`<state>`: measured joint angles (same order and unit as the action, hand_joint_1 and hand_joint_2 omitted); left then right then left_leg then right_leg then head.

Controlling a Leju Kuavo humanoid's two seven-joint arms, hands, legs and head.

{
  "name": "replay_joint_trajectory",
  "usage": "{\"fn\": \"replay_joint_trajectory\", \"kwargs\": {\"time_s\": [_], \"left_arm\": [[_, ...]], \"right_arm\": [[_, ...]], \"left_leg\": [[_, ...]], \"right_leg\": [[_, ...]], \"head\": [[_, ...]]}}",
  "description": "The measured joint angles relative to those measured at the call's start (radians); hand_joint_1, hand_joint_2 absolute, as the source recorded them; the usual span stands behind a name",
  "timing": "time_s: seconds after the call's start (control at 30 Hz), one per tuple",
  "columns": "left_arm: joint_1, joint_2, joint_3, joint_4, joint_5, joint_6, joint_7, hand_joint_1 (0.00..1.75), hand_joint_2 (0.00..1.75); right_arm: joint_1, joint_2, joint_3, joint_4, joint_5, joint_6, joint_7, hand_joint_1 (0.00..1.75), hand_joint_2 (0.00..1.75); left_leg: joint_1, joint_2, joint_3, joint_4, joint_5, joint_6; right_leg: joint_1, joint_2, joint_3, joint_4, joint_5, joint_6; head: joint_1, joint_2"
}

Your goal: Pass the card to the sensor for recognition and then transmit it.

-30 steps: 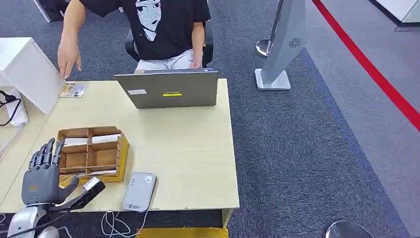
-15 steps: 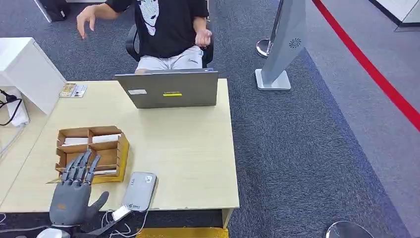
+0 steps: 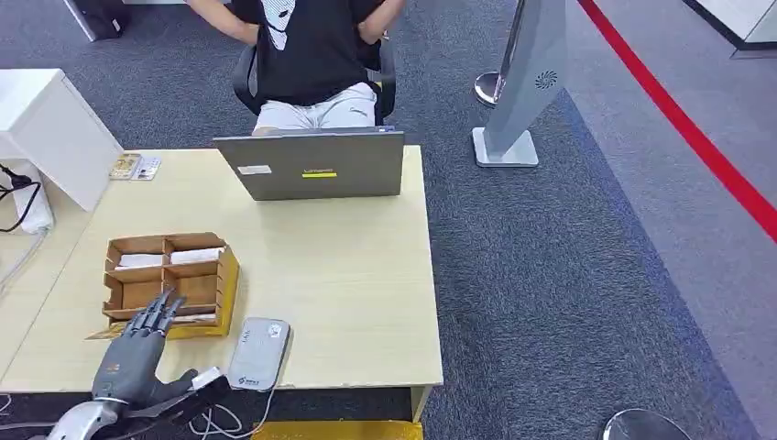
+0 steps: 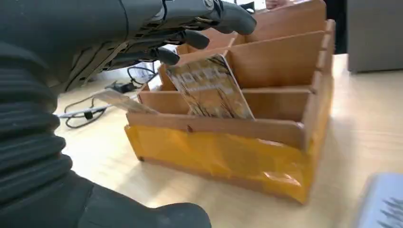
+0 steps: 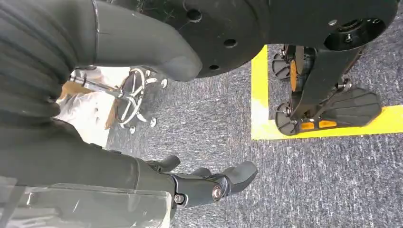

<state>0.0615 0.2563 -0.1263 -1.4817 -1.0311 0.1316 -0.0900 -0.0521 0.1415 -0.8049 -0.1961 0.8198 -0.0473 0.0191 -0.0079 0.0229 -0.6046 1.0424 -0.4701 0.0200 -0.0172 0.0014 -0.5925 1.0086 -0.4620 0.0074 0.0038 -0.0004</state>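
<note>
A brown cardboard card box (image 3: pixel 169 280) with several compartments stands near the table's front left. A gold patterned card (image 4: pixel 209 88) leans in its front row, and pale cards (image 3: pixel 197 256) lie in the back row. The grey card sensor (image 3: pixel 258 353) lies flat just right of the box, by the front edge. My left hand (image 3: pixel 137 353) hovers at the box's near side with fingers (image 4: pixel 190 38) spread above the front compartments, holding nothing. My right hand (image 5: pixel 209 185) hangs by my side over the carpet, fingers loose and holding nothing.
A grey laptop (image 3: pixel 311 165) stands open at the table's far edge, with a seated person (image 3: pixel 307 55) behind it. A white box (image 3: pixel 46 128) and cables sit at the far left, small cards (image 3: pixel 135 167) beside it. A grey stand (image 3: pixel 522 82) rises on the carpet to the right.
My left hand moved from the box's left side to its near side and dipped forward, fingers over the front row. The person drew an arm back from the table.
</note>
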Motion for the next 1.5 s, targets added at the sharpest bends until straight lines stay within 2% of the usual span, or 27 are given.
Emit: {"fn": "replay_joint_trajectory", "kwargs": {"time_s": [0.13,0.27,0.47,0.63,0.83,1.03,1.5], "left_arm": [[-0.033,0.019,0.011,0.008,0.009,-0.035,0.004,0.0,1.75],[-0.104,0.039,0.016,0.02,0.014,-0.064,0.014,0.0,1.75],[-0.204,0.039,0.016,0.051,0.011,-0.071,0.031,0.0,1.75],[-0.25,0.04,0.015,0.106,0.034,-0.091,0.033,0.0,1.75],[-0.258,0.04,0.014,0.158,0.044,-0.106,0.027,0.0,1.75],[-0.249,0.057,-0.014,0.196,0.028,-0.174,0.027,0.0,1.75],[-0.246,0.089,-0.063,0.212,0.015,-0.184,0.029,0.0,1.75]], "right_arm": [[0.0,0.0,0.0,0.0,0.0,0.0,-0.001,0.0,1.75],[0.0,0.0,0.0,0.0,0.003,0.003,-0.001,0.0,1.75],[-0.001,0.0,0.0,0.0,0.014,0.003,-0.002,0.0,1.75],[-0.001,0.0,0.0,0.0,0.021,0.008,-0.005,0.0,1.75],[-0.002,0.0,0.0,0.0,0.027,0.01,-0.009,0.0,1.75],[-0.002,0.0,0.0,0.0,0.033,0.01,-0.002,0.0,1.75],[-0.004,0.0,-0.001,0.0,0.045,0.01,0.001,0.0,1.75]], "left_leg": [[0.0,0.0,0.0,0.0,0.0,0.0],[0.0,-0.001,0.0,0.0,0.0,0.0],[0.0,-0.001,0.0,0.0,0.001,0.0],[0.0,-0.001,0.0,0.0,0.001,0.0],[0.0,0.0,0.0,0.0,0.001,0.0],[0.0,0.0,0.0,0.0,0.001,0.0],[0.0,0.0,0.0,0.0,0.001,0.0]], "right_leg": [[0.0,0.0,0.0,0.0,0.0,0.0],[0.0,-0.001,0.0,0.0,0.0,0.0],[0.0,-0.001,0.0,0.0,0.001,0.0],[0.0,-0.001,0.0,0.0,0.001,0.0],[0.0,0.0,-0.001,0.0,0.001,0.0],[0.0,0.0,-0.001,0.0,0.001,0.0],[0.0,0.0,0.0,0.0,0.001,0.0]], "head": [[0.0,0.0],[0.0,0.0],[0.0,0.0],[0.0,0.0],[0.0,0.0],[0.0,0.0],[0.0,0.0]]}}
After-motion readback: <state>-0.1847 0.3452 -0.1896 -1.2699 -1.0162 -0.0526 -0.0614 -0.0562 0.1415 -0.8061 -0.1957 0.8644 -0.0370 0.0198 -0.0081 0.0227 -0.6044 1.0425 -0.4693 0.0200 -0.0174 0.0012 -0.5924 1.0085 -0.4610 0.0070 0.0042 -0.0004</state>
